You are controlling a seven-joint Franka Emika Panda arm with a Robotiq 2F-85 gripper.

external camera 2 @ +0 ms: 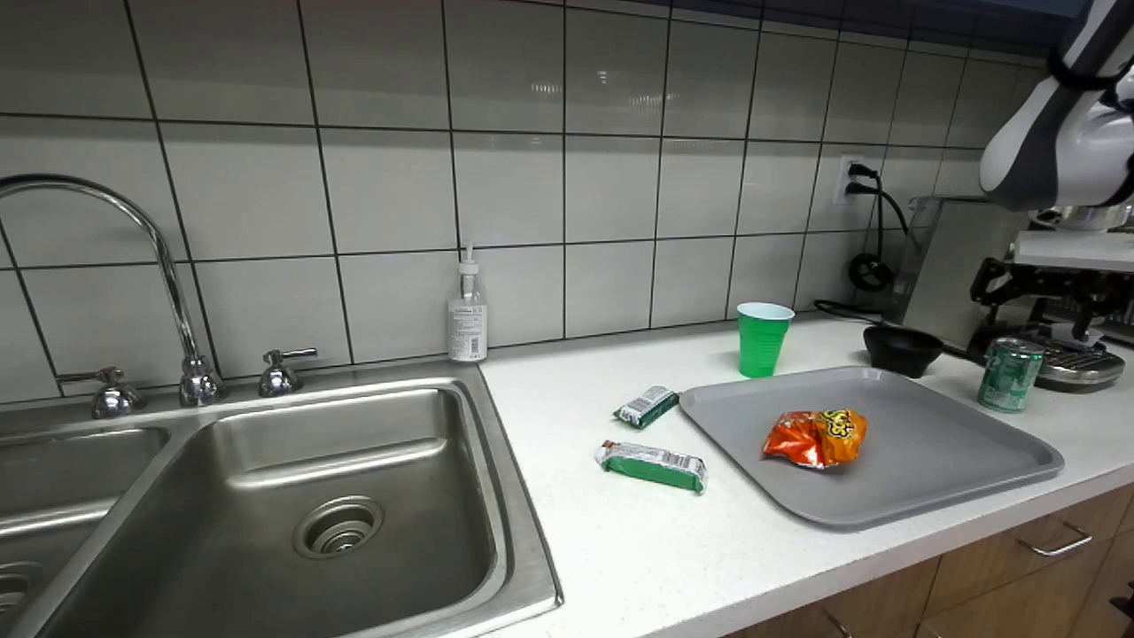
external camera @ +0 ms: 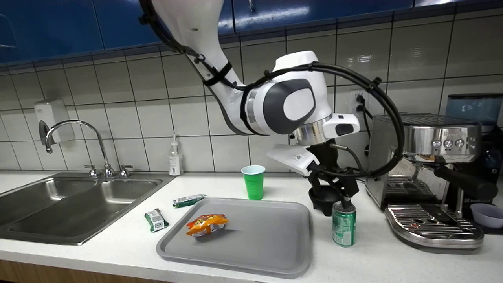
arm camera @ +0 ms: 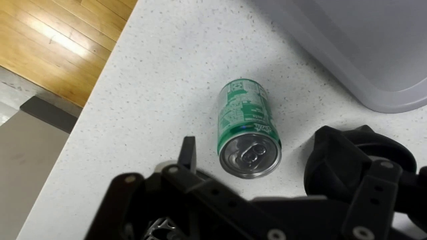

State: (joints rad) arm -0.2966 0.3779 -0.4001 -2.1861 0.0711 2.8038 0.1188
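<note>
My gripper (arm camera: 258,145) is open and empty, with its black fingers spread. It is above and close to a green soda can (arm camera: 248,123), which stands upright on the white counter. In the wrist view the can lies between the two fingers, apart from both. The can also shows in both exterior views (external camera: 344,225) (external camera 2: 1010,377). A black bowl (arm camera: 393,150) sits beside the can, partly behind one finger; it shows in an exterior view (external camera 2: 902,350). A grey tray (external camera: 267,239) lies beside the can and bears an orange snack bag (external camera: 207,225).
A green cup (external camera: 254,182) stands behind the tray. Two green-wrapped bars (external camera: 188,200) (external camera: 156,220) lie between tray and sink (external camera: 165,182). A soap bottle (external camera: 175,157) stands by the tiled wall. A coffee machine (external camera: 424,137) stands beyond the can. The counter edge (arm camera: 90,95) is near.
</note>
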